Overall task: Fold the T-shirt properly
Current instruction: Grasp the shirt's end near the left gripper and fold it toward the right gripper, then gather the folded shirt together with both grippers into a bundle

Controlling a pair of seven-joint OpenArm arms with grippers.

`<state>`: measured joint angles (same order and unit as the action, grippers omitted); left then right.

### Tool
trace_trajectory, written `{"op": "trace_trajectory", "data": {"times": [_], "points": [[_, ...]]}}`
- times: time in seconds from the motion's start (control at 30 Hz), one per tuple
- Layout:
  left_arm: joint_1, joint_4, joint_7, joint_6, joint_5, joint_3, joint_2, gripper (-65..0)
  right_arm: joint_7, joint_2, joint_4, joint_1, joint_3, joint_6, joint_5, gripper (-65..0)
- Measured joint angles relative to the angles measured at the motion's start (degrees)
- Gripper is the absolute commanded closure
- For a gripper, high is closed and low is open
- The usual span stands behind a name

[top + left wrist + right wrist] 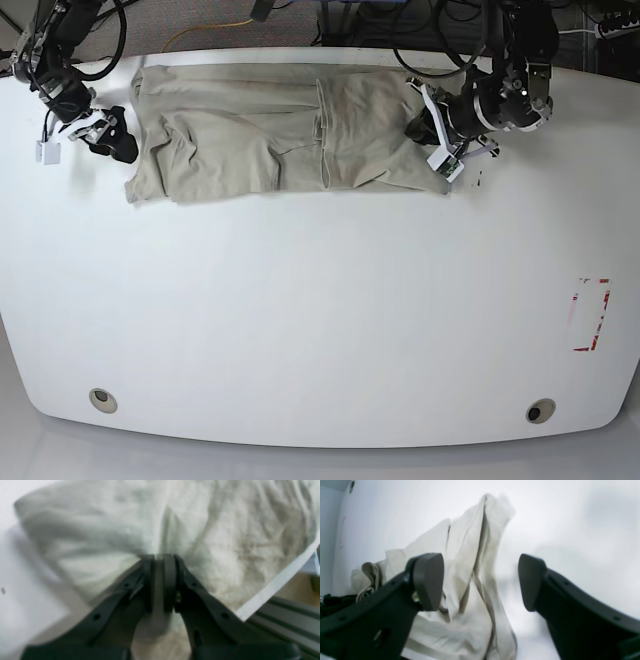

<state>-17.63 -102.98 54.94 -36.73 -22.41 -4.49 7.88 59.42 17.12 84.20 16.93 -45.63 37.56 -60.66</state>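
Left gripper point(160, 557) fingers pinch the T-shirt point(270, 135) at upper right; right gripper point(480, 580) fingers gape empty at upper left, so one-sided pulling risks bunching.

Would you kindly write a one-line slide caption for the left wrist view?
Left gripper shut on a pinch of the wrinkled beige T-shirt near the white table edge.

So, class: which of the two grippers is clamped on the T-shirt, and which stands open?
The left gripper pinches the T-shirt, its jaws together on the fabric. The right gripper gapes with nothing between its pads.
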Motion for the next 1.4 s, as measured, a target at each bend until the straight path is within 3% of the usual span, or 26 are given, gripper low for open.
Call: {"op": "trace_trajectory", "data": {"times": [0.17, 0.37, 0.5, 0.53, 0.6, 0.7, 0.73, 0.93, 1.13, 1.27, 1.4], "points": [[-0.46, 0.04, -0.5, 0.04, 0.11, -0.02, 0.09, -4.2, 0.42, -2.36, -1.44, 1.22, 0.39, 0.02, -0.02, -44.5], [-0.35, 0.04, -0.52, 0.07, 0.09, -0.09, 0.02, -4.2, -0.22, -3.37, 0.13, 2.12, 7.45, 0.13, 0.09, -44.4], [0.02, 0.28, -0.52, 0.11, 0.11, -0.13, 0.04, -4.2, -0.28, -6.73, 0.9, 1.33, 9.25, 0.31, 0.42, -43.0], [0.24, 0.48, -0.52, 0.11, 0.09, -0.13, 0.04, -4.2, -0.44, -7.17, 0.94, 1.44, 9.14, 0.39, 0.74, -40.3], [0.74, 0.85, -0.5, 1.18, 0.11, -0.13, 0.09, -4.2, -1.16, -8.02, 1.18, 1.57, 8.7, 0.48, 2.1, -28.4], [1.27, 1.86, -0.9, 3.37, -0.02, -0.11, 0.07, -4.3, -0.72, -8.39, 1.22, 1.25, 8.81, 0.42, 5.29, -4.4], [1.7, 2.62, -1.18, 3.74, -0.57, -0.13, 0.07, -4.3, -0.5, -8.55, 1.18, 0.79, 8.83, 0.35, 5.88, 0.0], [3.93, 6.1, -2.08, 3.72, -1.46, 0.02, 0.09, -4.3, 0.28, -8.39, 2.43, -0.46, 8.94, -0.09, 8.11, 0.0], [8.13, 11.26, -3.34, 3.54, -2.91, 0.02, -1.68, -4.3, 1.01, -7.19, 14.49, -0.13, 8.87, -0.55, 10.51, 0.0], [9.88, 13.81, -3.78, 3.48, -3.39, 0.13, -2.58, -4.3, 0.42, -7.13, 22.6, 0.31, 10.21, -2.78, 11.3, 0.0], [11.78, 15.69, -3.78, 3.5, -2.82, 0.55, -4.57, -4.3, 1.27, -7.17, 27.91, 0.85, 15.67, -5.16, 12.07, 0.0]]}}
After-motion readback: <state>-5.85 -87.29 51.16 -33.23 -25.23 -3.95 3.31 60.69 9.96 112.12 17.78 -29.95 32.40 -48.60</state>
